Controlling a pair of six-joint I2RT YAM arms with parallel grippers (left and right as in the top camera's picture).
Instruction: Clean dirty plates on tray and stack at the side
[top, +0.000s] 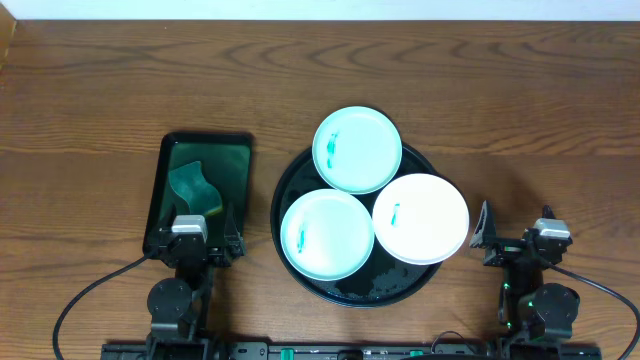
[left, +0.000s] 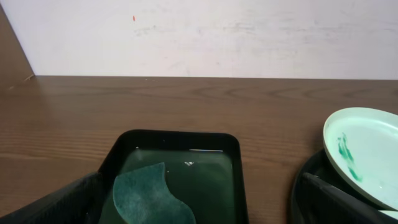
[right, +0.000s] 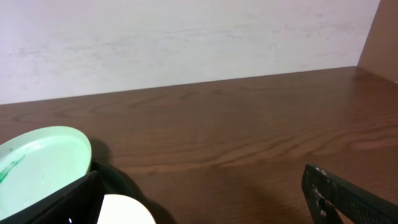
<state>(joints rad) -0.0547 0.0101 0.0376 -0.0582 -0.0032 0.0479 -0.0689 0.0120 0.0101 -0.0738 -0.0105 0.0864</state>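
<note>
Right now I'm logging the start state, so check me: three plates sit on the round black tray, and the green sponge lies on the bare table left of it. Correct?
Not quite. The three plates do sit on the round black tray, but the green sponge lies inside the small rectangular tray left of it, not on bare table. The overhead view shows it.

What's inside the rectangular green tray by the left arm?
One wavy-edged teal sponge lies flat on the green tray's glossy floor. Whatever is beneath it is covered, and the left pincer hides the tray's near end.
</note>
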